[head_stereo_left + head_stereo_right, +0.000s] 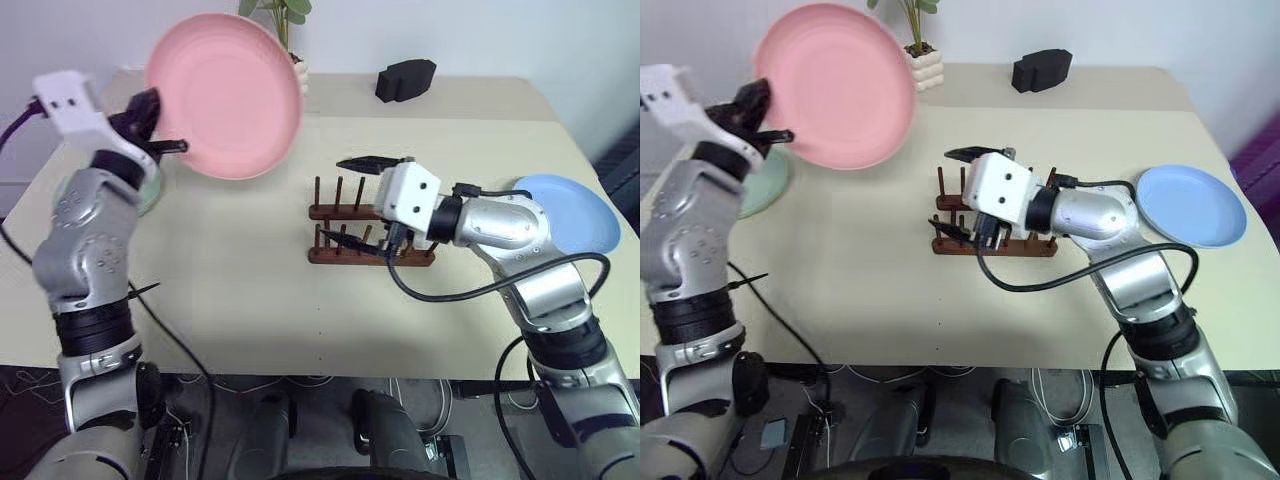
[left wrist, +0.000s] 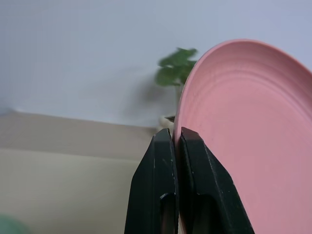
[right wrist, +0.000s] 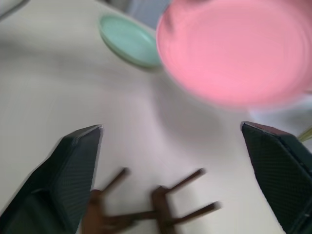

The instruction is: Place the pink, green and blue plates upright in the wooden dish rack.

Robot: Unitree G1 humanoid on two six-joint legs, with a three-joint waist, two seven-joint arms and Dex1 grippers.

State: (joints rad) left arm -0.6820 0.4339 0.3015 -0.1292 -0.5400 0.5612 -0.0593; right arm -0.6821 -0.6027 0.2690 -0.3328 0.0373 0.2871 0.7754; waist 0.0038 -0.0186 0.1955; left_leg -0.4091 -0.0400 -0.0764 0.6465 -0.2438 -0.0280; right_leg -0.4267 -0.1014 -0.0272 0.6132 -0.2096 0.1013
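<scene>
**Left gripper lifts pink plate, right gripper spread over rack**

Left gripper [image 1: 165, 125] pinches the rim of the round salmon-pink plate [image 1: 226, 95], held high above the beige tabletop [image 1: 230, 270]. Right gripper [image 1: 362, 203], fingers wide apart and empty, hovers over the dark wooden pegged dish rack [image 1: 345, 232]. Light-blue plate [image 1: 575, 212] lies right; mint-green plate [image 1: 765, 185] left.
</scene>
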